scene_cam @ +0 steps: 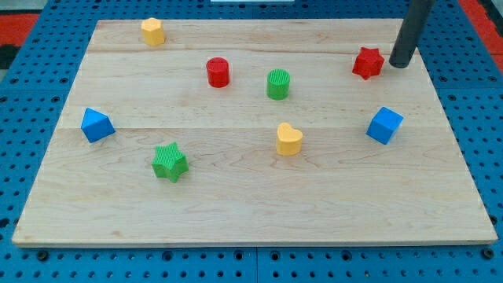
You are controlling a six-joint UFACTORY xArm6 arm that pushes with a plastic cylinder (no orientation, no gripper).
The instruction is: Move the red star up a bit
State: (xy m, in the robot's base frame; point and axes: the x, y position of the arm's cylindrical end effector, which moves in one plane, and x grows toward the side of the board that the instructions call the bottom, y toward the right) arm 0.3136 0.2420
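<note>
The red star (pixel 368 63) lies near the view's upper right on the wooden board (pixel 251 204). My tip (pixel 399 64) stands just to the right of the red star, a small gap apart or barely touching; I cannot tell which. The dark rod rises from it to the view's top edge.
A red cylinder (pixel 218 72) and a green cylinder (pixel 278 84) sit at upper middle. A yellow block (pixel 152 31) is at top left. A blue block (pixel 97 125) is at left, a green star (pixel 170 162) lower left, a yellow heart (pixel 288 139) at centre, a blue cube (pixel 384 125) at right.
</note>
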